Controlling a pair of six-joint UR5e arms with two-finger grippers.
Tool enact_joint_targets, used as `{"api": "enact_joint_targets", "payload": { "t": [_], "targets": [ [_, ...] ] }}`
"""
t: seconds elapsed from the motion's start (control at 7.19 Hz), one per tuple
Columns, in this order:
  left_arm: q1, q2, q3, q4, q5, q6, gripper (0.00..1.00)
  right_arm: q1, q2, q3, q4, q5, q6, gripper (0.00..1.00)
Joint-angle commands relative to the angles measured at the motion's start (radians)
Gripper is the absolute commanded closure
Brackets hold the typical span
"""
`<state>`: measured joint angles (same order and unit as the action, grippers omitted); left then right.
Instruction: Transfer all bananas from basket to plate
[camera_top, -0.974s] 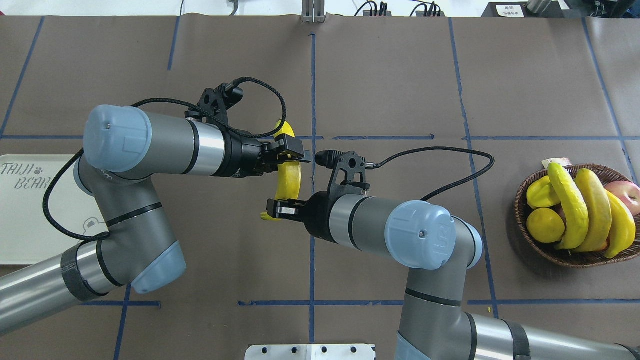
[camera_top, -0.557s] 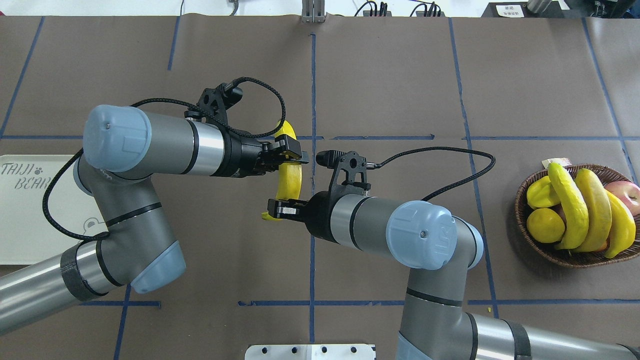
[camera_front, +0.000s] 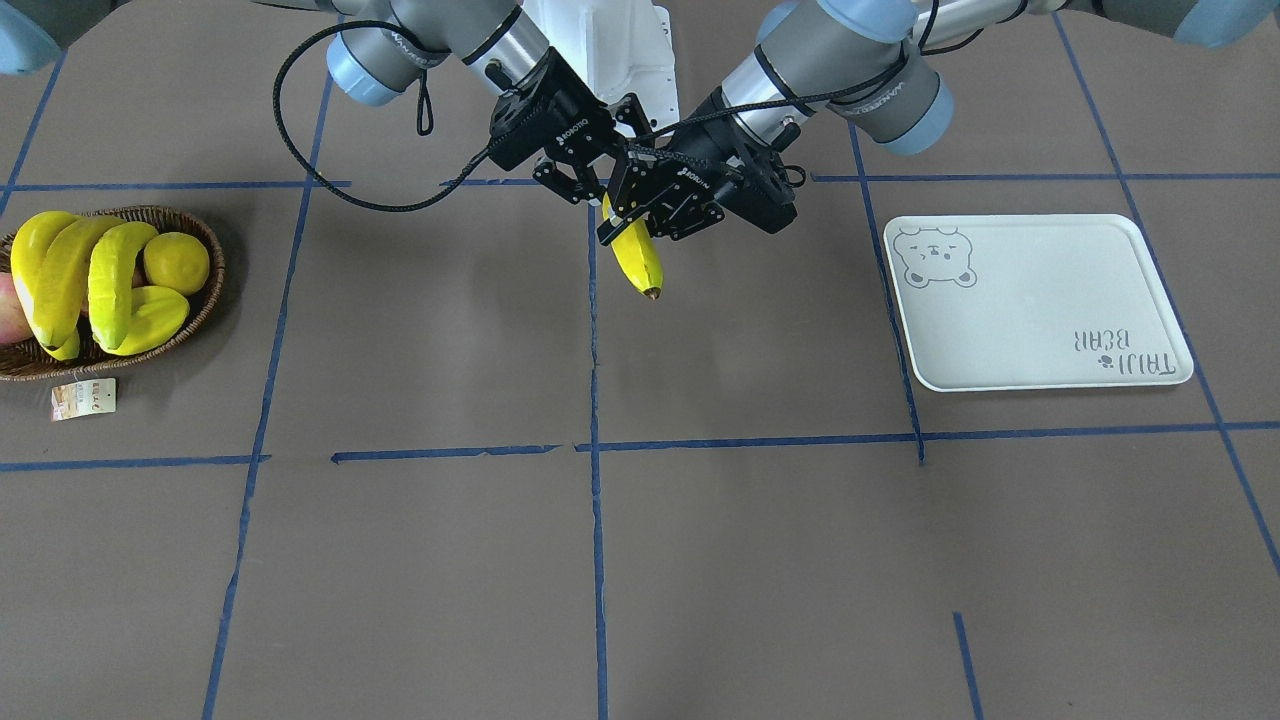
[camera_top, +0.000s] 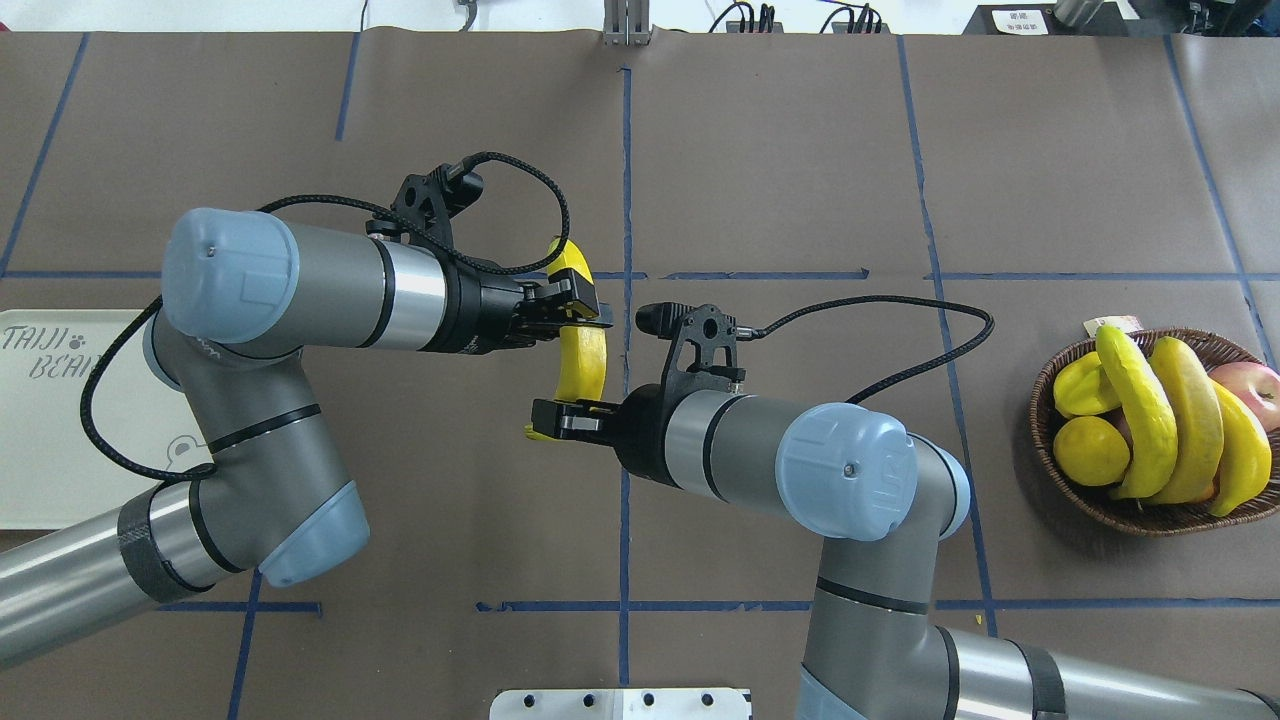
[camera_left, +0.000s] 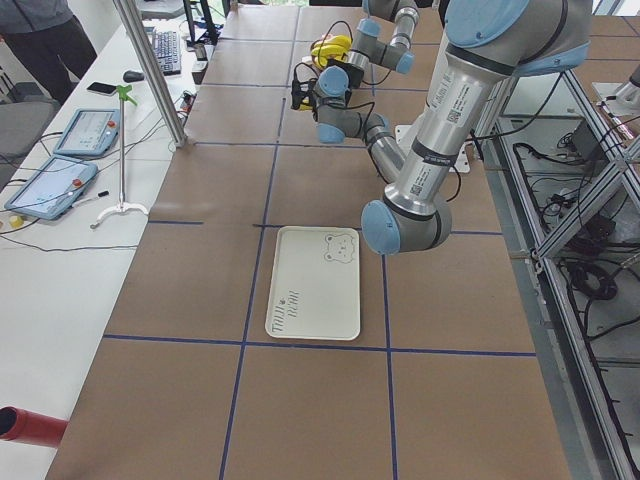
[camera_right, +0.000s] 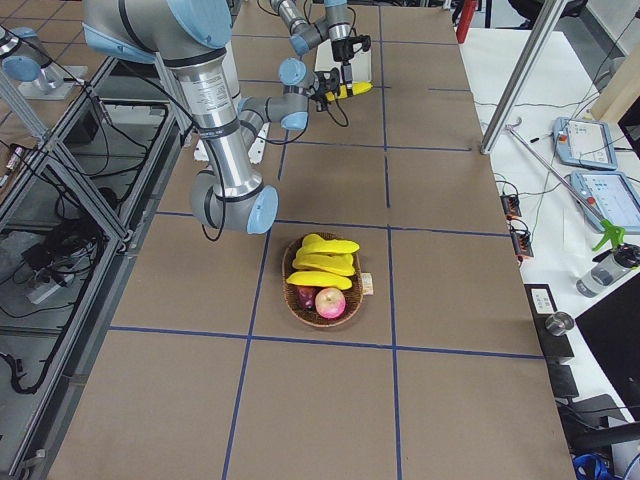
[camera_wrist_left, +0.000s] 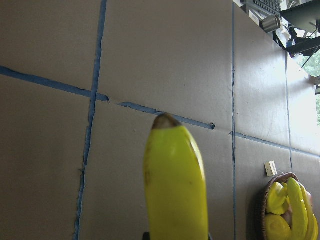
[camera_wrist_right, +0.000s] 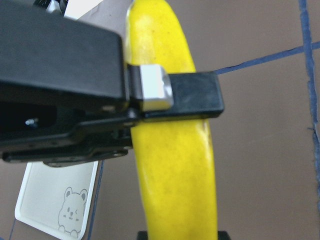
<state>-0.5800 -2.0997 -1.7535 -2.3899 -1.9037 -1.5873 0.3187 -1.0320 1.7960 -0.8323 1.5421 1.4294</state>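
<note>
One banana hangs in the air over the middle of the table, and only my left gripper holds it. My left gripper is shut across its upper half and my right gripper is opening around its lower end. In the right wrist view a left finger crosses the banana. Its dark tip points away in the left wrist view. Three more bananas lie in the wicker basket at the far right. The plate with the bear drawing lies bare at the far left, partly under my left arm.
A lemon, a starfruit and an apple share the basket. Its paper tag lies on the table beside it. Blue tape lines cross the brown table cover. A person stands past the far end.
My left gripper has closed on the banana and my right gripper is opening to release it. My right arm's elbow has drifted slightly to the right; the left arm has barely shifted.
</note>
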Motion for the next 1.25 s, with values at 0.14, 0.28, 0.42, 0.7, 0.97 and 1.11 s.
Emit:
{"api": "enact_joint_targets", "payload": {
  "t": [0.14,0.28,0.42,0.7,0.97,1.11],
  "targets": [
    [-0.003,0.009,0.003,0.008,0.000,0.001,1.00,0.006,-0.003,0.029,-0.013,0.012,-0.001,0.01],
    [-0.007,0.012,0.003,0.011,-0.006,0.001,1.00,0.013,-0.026,0.055,-0.014,0.030,-0.001,0.00],
    [-0.009,0.044,-0.006,0.032,-0.008,0.001,1.00,0.022,-0.078,0.100,-0.016,0.067,-0.001,0.00],
    [-0.036,0.111,-0.065,0.226,-0.005,0.001,0.98,0.062,-0.195,0.158,-0.016,0.153,-0.001,0.00],
    [-0.101,0.218,-0.174,0.466,-0.006,0.013,0.98,0.156,-0.243,0.170,-0.163,0.246,-0.012,0.00],
    [-0.127,0.233,-0.231,0.674,-0.005,0.017,0.97,0.227,-0.243,0.190,-0.312,0.315,-0.024,0.00]
  ]
}}
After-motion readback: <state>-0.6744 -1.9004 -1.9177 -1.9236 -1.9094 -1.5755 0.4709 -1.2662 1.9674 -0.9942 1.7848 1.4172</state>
